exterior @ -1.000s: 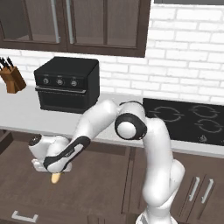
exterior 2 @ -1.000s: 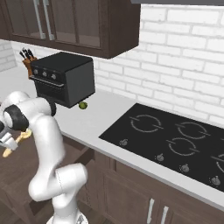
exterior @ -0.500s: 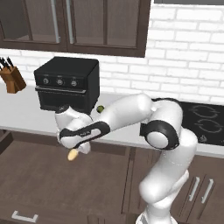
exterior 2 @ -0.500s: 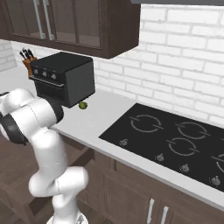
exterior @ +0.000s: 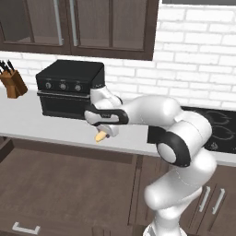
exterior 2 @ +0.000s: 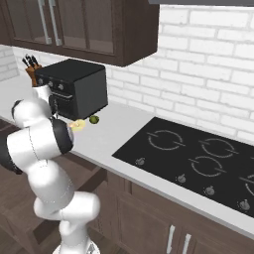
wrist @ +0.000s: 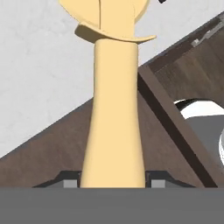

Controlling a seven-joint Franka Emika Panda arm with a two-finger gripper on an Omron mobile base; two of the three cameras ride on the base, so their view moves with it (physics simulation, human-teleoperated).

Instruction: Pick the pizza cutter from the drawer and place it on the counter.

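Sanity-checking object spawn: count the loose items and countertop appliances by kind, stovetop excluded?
Pizza cutter: 1, in the gripper
Green fruit: 1
Knife block: 1
Black toaster oven: 1
Total: 4

pizza cutter (wrist: 113,109): pale tan, plain wood look. counter (exterior: 27,117): light grey-white, faint mottling in the hand view. drawer (exterior: 60,184): dark brown outside, mid-brown flat inside, silver bar handle. toaster oven (exterior: 69,87): matte black. stovetop (exterior 2: 198,158): black with grey ring burners. fruit (exterior 2: 94,119): green. backsplash (exterior 2: 198,74): white brick. upper cabinets (exterior: 92,23): dark brown.
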